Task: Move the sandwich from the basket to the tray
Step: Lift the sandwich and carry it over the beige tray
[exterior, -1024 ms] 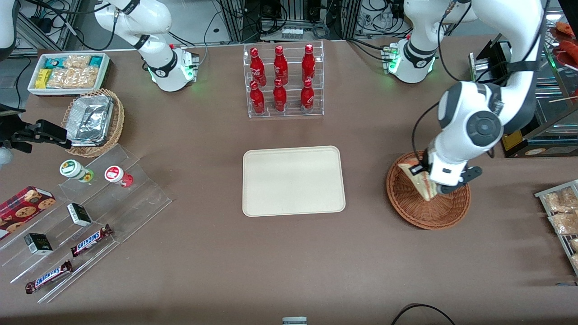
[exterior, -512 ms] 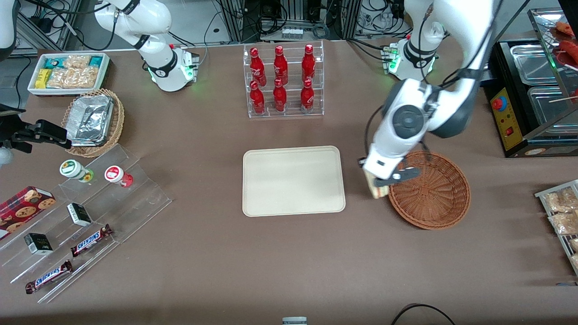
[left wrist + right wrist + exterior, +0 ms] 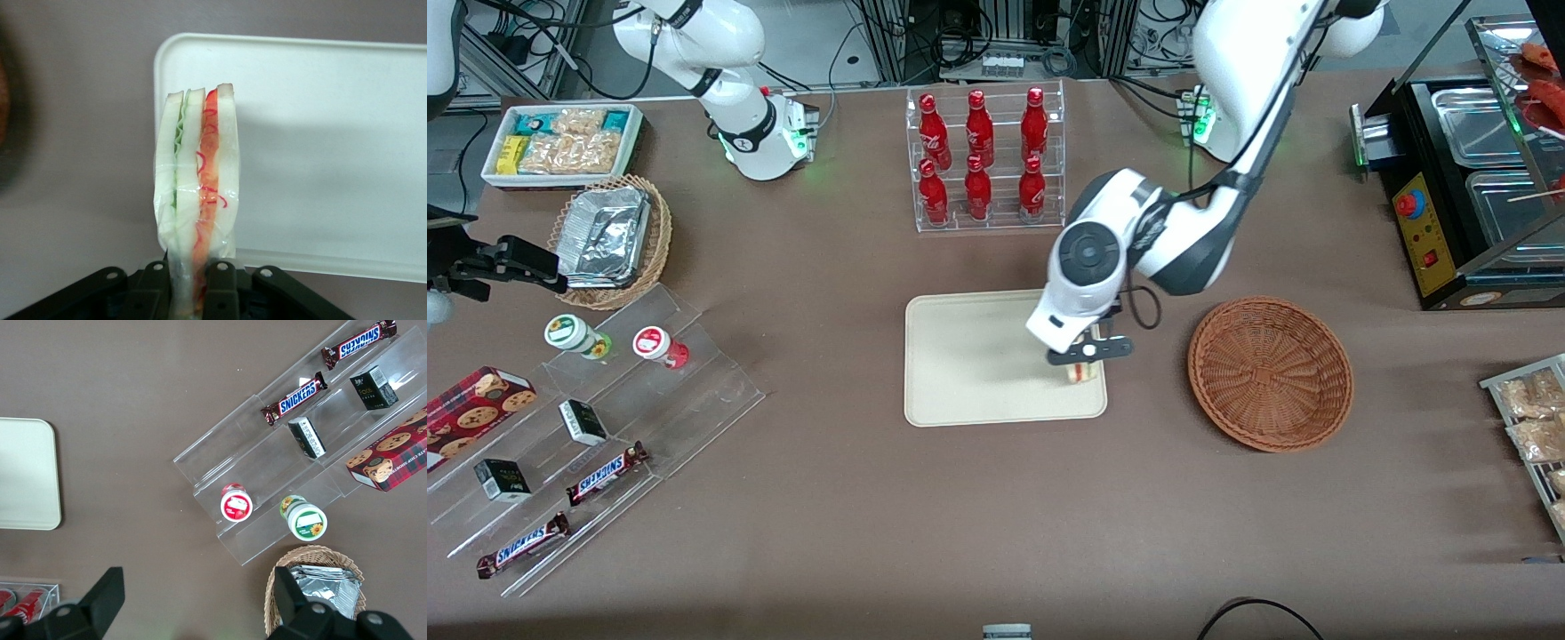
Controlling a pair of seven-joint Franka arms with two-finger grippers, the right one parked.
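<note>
Brown tabletop, lab racks at its farthest edge.
Gripper clamps sandwich over cream tray; wicker basket sits beside the tray.

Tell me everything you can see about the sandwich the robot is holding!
The sandwich is a thin wedge of pale bread slices standing on edge, with green lettuce in one layer and red-orange filling in the other. It looks wrapped in clear film. The left gripper is shut on it, holding it in the air above the cream tray, over the tray's edge nearest the wicker basket.
</note>
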